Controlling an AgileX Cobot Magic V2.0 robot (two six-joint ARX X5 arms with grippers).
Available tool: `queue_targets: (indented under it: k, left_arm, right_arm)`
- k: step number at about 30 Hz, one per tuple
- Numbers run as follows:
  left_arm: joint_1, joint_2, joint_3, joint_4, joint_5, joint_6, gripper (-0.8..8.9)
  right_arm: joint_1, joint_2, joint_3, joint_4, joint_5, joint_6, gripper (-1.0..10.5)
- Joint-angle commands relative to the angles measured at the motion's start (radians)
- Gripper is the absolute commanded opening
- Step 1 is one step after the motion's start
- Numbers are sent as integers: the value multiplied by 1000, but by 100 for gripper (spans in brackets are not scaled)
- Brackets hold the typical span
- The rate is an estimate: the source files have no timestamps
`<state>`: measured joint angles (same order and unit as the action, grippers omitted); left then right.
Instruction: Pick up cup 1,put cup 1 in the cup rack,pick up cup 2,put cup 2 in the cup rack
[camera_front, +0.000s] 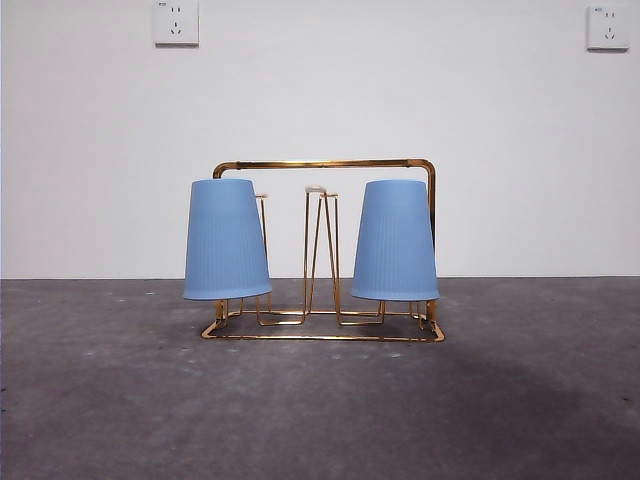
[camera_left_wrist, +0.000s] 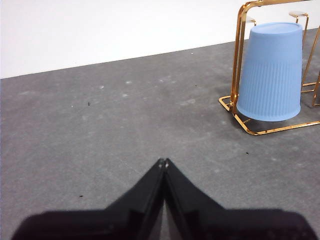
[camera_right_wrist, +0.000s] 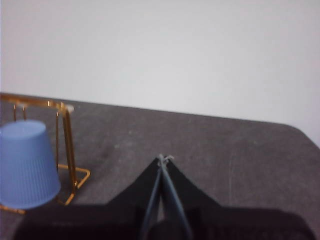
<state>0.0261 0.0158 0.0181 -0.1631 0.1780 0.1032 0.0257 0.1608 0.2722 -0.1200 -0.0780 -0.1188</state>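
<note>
The gold wire cup rack (camera_front: 323, 164) stands in the middle of the grey table. Two blue ribbed cups hang upside down on its upright loops: one on the left (camera_front: 226, 240) and one on the right (camera_front: 395, 241). The left wrist view shows one blue cup (camera_left_wrist: 272, 72) on the rack (camera_left_wrist: 239, 55), well away from my left gripper (camera_left_wrist: 163, 161), which is shut and empty. My right gripper (camera_right_wrist: 162, 158) is also shut and empty, with a blue cup (camera_right_wrist: 26, 165) on the rack (camera_right_wrist: 67, 145) off to its side. Neither arm appears in the front view.
A white wall with two sockets (camera_front: 176, 22) (camera_front: 608, 27) rises behind the table. Grey tabletop (camera_front: 320, 420) stretches around the rack on all sides.
</note>
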Motion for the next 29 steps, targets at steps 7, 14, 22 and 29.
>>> queue_targets:
  k: [7, 14, 22, 29]
  left_arm:
    - [3, 0, -10, 7, 5, -6, -3]
    - [3, 0, -10, 6, 5, -6, -3]
    - [3, 0, -10, 7, 5, -6, -3]
    - [3, 0, -10, 7, 5, -6, -3]
  right_arm:
    - [-1, -127, -182, 16, 7, 26, 2]
    - [-1, -153, -258, -39, 12, 88, 2]
    - [0, -153, -258, -59, 29, 92, 2]
    - [0, -152, -258, -59, 30, 92, 2]
